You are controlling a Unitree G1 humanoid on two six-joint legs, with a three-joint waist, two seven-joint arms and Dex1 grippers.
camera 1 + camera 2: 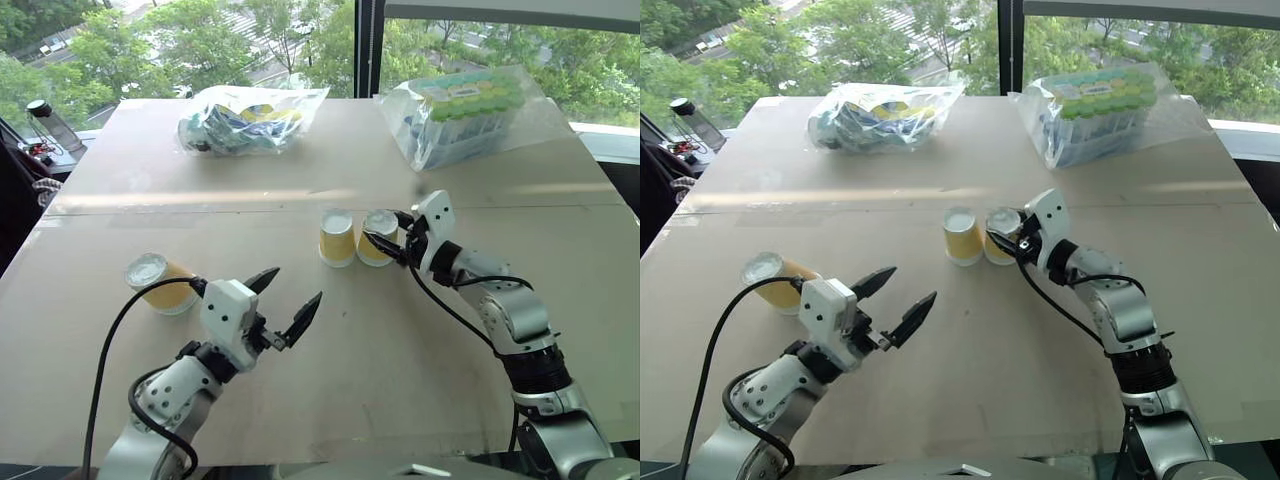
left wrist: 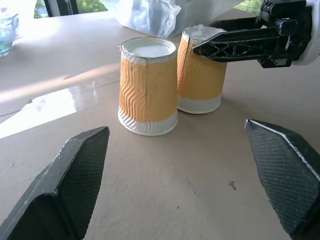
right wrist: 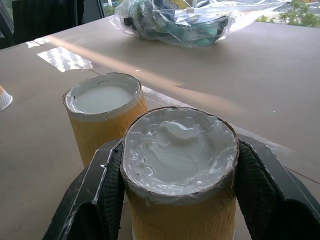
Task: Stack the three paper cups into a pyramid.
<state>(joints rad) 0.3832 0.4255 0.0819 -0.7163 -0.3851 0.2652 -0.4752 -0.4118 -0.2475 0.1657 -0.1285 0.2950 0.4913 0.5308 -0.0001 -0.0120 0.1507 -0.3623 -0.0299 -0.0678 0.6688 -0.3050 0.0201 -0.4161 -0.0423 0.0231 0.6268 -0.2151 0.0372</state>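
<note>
Window and trees behind; broad tan table [image 1: 330, 400] carrying two plastic-wrapped bundles at its far edge. Left to right: third cup [image 1: 160, 283] standing inverted near the left edge, well apart from the others; left gripper [image 1: 283, 303] hovering just beside it, jaws standing wide apart, holding nothing; middle cup [image 1: 337, 237] standing inverted at table centre; right cup [image 1: 379, 237] inverted and just beside it, right gripper [image 1: 387, 235] clamping its sides. Judgement: the base pair is being set; the held cup should be settling level and snug against its neighbour, tops even, grip easing off gently so neither cup is tipping.
</note>
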